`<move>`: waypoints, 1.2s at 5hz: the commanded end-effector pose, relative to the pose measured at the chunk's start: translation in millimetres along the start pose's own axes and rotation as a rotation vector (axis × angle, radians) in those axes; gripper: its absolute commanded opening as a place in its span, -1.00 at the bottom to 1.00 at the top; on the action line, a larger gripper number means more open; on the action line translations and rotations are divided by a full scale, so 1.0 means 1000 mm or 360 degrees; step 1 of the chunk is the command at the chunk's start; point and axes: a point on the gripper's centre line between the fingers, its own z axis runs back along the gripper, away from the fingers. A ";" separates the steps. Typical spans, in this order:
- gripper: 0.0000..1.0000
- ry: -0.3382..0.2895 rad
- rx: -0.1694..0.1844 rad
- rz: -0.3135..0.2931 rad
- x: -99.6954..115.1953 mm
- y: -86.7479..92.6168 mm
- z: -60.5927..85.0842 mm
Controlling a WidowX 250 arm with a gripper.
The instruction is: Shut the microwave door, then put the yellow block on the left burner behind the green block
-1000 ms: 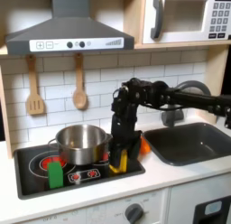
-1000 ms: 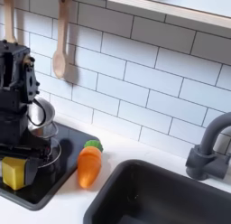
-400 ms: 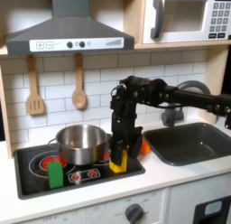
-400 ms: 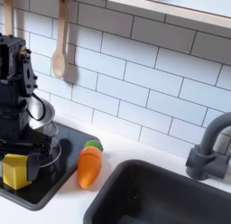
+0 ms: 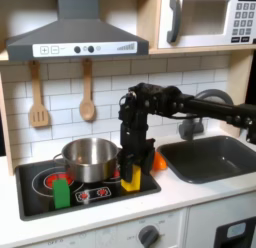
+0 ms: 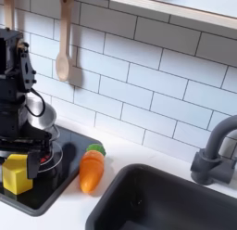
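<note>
Over the stovetop, microwave door (image 5: 205, 20) shut, the pincer (image 5: 133, 170) is open around the yellow block (image 6: 16, 173), placement behind green block (image 5: 62, 192) pending.

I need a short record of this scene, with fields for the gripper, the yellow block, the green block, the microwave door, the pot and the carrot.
gripper: low over the stovetop's right part in the first exterior view, around the yellow block
yellow block: between the gripper's fingers, at the cooktop surface; whether it rests there cannot be told
green block: upright at the stovetop's front, before the pot
microwave door: shut
pot: steel, on the back of the stovetop
carrot: lying on the counter between stovetop and sink
</note>
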 end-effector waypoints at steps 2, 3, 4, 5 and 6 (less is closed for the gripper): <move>1.00 0.0006 -0.0020 -0.0086 0.003 0.006 -0.004; 1.00 -0.0009 -0.0018 -0.0075 0.006 0.007 -0.004; 1.00 0.0003 -0.0017 -0.0073 0.005 0.007 -0.007; 1.00 0.0004 -0.0015 -0.0050 0.007 0.008 -0.007; 1.00 0.0024 -0.0009 -0.0034 0.007 0.013 -0.012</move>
